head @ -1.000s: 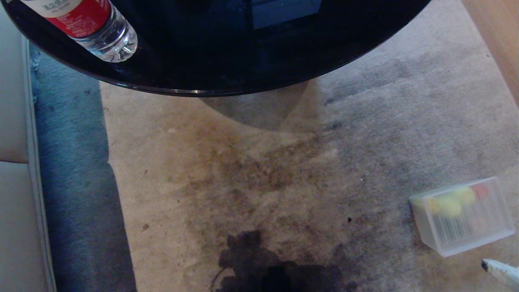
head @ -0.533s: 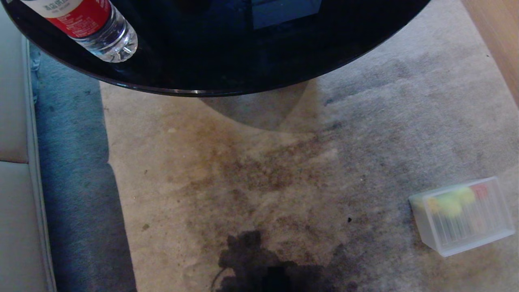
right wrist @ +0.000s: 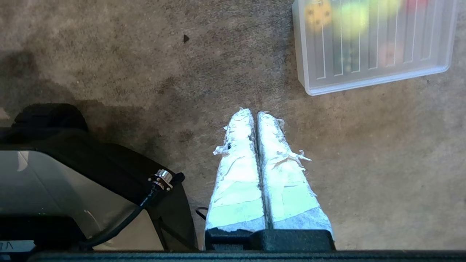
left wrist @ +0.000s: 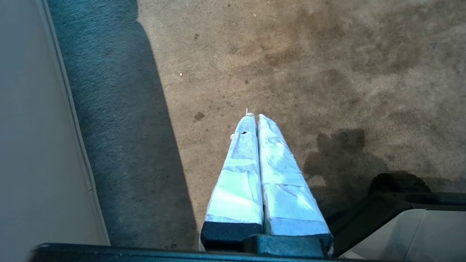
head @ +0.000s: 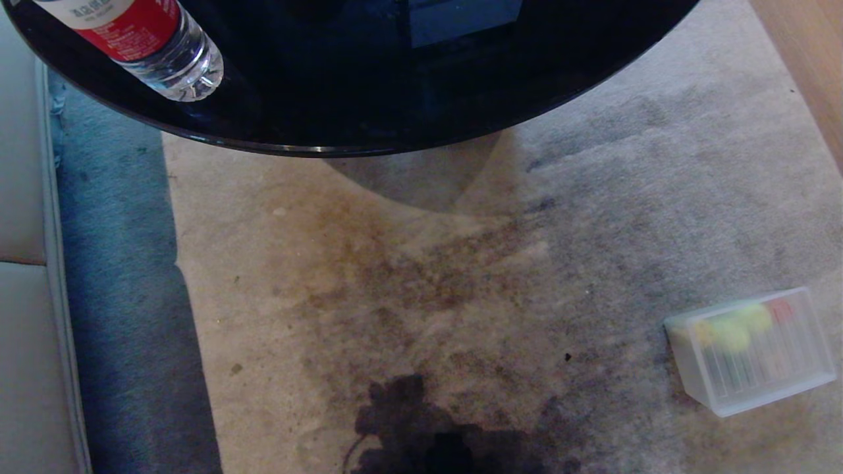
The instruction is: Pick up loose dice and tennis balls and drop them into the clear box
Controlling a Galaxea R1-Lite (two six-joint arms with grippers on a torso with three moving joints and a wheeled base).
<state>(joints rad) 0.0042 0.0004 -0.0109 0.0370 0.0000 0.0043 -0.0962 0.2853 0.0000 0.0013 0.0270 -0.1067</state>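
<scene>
The clear box (head: pixel 708 385) lies on the carpet at the lower right of the head view, with ribbed lines across its top face. Blurred shapes show through it: a yellow die (right wrist: pixel 318 12), a yellow-green tennis ball (right wrist: pixel 351 15) and a red die (head: pixel 782 309). No loose dice or tennis balls show on the carpet. My right gripper (right wrist: pixel 255 111) hangs shut and empty over bare carpet, short of the box's (right wrist: pixel 316 78) near corner. My left gripper (left wrist: pixel 256 115) is shut and empty too, over the carpet beside a sofa. Neither gripper appears in the head view.
A round black glass table (head: pixel 395 79) fills the far side, with a water bottle (head: pixel 151 46) standing on it. A pale sofa (head: pixel 26 263) borders the left, wooden furniture (head: pixel 813 66) the far right. My own dark base (right wrist: pixel 72 182) sits near both grippers.
The right gripper's tip, seen one second ago at the head view's lower right corner, has drawn back out of that view. The box and the rest stay put.
</scene>
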